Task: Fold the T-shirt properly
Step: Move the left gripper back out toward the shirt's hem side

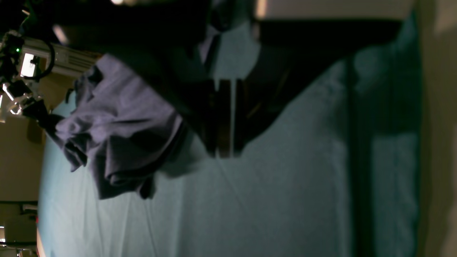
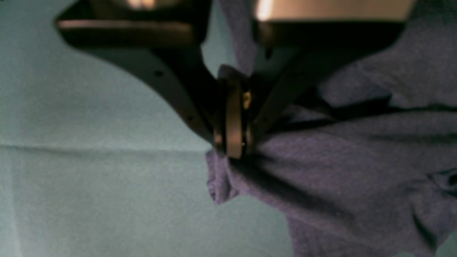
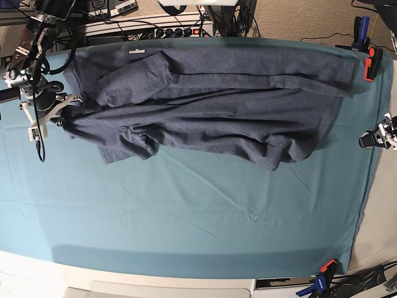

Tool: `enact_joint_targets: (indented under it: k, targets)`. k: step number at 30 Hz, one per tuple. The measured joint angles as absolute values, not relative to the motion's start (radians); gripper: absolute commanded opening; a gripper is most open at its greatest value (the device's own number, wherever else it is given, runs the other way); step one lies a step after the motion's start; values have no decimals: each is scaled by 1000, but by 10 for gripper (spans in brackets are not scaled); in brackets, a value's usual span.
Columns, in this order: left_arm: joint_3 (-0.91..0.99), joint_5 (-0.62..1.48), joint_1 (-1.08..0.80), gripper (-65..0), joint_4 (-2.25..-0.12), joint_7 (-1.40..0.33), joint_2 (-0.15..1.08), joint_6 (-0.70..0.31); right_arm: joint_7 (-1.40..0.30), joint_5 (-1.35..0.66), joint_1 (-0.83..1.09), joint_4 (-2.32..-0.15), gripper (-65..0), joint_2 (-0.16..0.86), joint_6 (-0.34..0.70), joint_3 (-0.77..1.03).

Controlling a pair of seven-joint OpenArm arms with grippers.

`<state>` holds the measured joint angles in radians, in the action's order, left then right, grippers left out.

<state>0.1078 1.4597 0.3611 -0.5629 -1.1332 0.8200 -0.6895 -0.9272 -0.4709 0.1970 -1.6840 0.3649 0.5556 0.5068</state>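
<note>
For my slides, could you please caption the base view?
Right gripper pinches the rumpled T-shirt on the teal cloth.

Surface and load

The surface (image 3: pixel 186 223) is covered by a teal cloth (image 3: pixel 205 205) with faint creases, held at its edges by clamps (image 3: pixel 324 273). The T-shirt (image 3: pixel 217 105) lies directly on the cloth along the far side, spread crosswise, rumpled and partly doubled over, its white neck tag (image 3: pixel 136 51) near the far edge.
</note>
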Motion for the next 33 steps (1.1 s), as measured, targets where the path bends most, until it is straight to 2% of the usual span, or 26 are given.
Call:
enact_joint_targets:
  k: [5, 7, 9, 17, 23, 33]
  targets:
    - [108, 1459, 362, -639, -581, -1133, 811, -690, -926, -498, 197, -1684, -650, 365, 555, 507]
    - [108, 1457, 361, -563, -616, -1119, 797, -690, -923, -526, 197, -1684, -650, 365, 555, 507]
    - [108, 1460, 363, -523, -654, -1091, 771, -690, -923, -525, 195, -1684, -650, 364, 566, 507]
    - [74, 1368, 364, -517, -808, -1050, 679, -690, -923, -525, 195, -1684, -650, 356, 582, 507]
    - [-112, 1266, 417, -441, -811, -1045, 619, -689, -923, -525, 194, -1684, -650, 356, 582, 507]
    - [-196, 1146, 601, -441, -813, -1008, 548, -690, -923, -524, 195, -1684, -650, 356, 582, 507]
